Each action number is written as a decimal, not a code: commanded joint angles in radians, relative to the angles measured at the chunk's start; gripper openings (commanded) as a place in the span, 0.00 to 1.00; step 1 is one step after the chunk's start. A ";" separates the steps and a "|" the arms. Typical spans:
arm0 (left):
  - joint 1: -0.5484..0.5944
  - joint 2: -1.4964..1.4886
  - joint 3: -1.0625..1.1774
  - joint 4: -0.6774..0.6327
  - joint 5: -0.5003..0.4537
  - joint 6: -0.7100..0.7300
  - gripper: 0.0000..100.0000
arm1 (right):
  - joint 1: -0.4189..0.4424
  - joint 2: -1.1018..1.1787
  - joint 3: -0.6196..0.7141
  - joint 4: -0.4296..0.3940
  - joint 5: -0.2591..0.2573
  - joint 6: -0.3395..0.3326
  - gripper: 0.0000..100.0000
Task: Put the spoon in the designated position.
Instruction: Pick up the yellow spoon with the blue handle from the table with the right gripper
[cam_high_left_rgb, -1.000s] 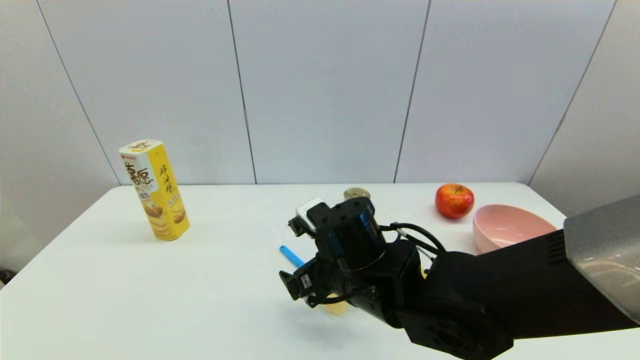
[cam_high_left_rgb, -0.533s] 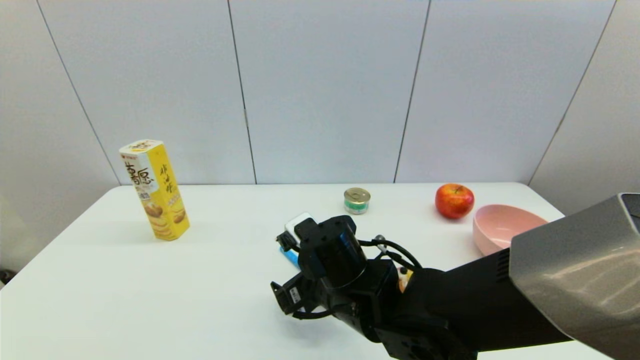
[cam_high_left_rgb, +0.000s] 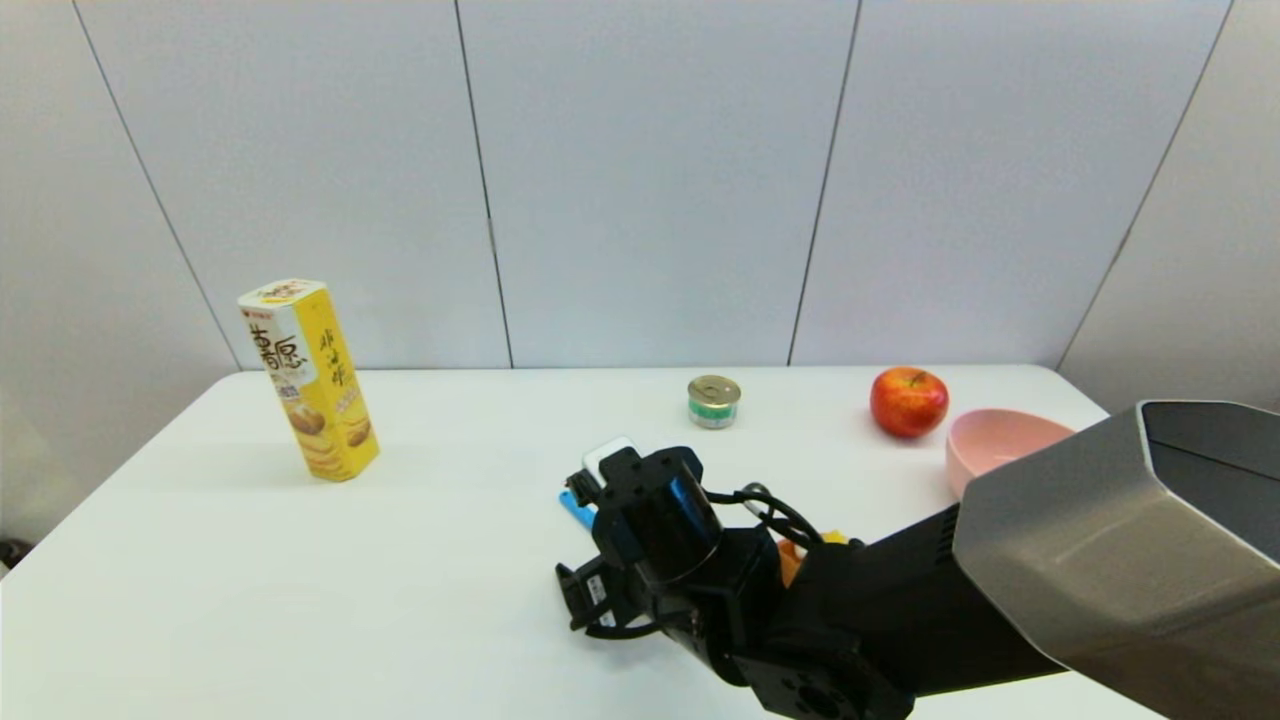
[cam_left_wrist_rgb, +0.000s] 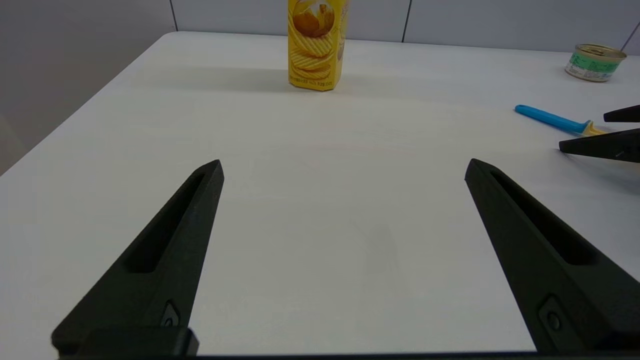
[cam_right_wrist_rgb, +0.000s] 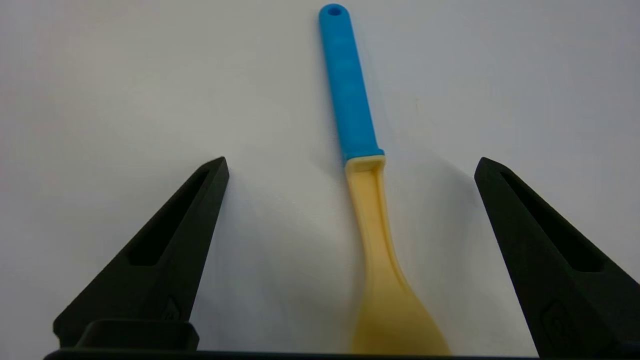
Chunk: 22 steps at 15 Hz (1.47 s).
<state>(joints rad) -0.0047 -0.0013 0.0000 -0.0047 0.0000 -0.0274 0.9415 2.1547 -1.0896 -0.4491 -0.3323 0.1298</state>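
Note:
The spoon (cam_right_wrist_rgb: 367, 200) lies flat on bare white tabletop, its blue handle pointing away from my right wrist and its pale yellow bowl nearest it. No mark on the table sets apart a designated position. My right gripper (cam_right_wrist_rgb: 351, 161) is open, one finger on each side of the spoon's neck, touching nothing. From the head view only the blue handle tip of the spoon (cam_high_left_rgb: 575, 508) shows beside the right gripper (cam_high_left_rgb: 580, 540). In the left wrist view the spoon (cam_left_wrist_rgb: 550, 120) lies off to one side, and my left gripper (cam_left_wrist_rgb: 344, 162) is open over bare table.
A yellow snack box (cam_high_left_rgb: 310, 380) stands at the far left of the table (cam_high_left_rgb: 200, 600). A small can (cam_high_left_rgb: 714, 400) sits at the back middle. A red apple (cam_high_left_rgb: 908, 400) and a pink bowl (cam_high_left_rgb: 990, 440) are at the back right.
My right arm has moved down toward the table, uncovering the can behind it. The spoon's blue handle has stayed where it was.

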 joint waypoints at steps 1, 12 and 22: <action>0.000 0.001 0.002 -0.001 0.000 -0.002 1.00 | -0.010 0.010 -0.007 0.007 -0.002 -0.002 1.00; 0.000 0.001 0.002 -0.001 0.000 0.000 1.00 | -0.024 0.025 -0.021 0.049 0.003 -0.001 1.00; 0.000 0.001 0.002 0.002 0.000 0.000 1.00 | -0.023 0.034 -0.019 0.083 0.009 0.053 1.00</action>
<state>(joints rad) -0.0047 -0.0013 0.0000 -0.0038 0.0000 -0.0272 0.9187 2.1787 -1.1098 -0.3670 -0.3236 0.1783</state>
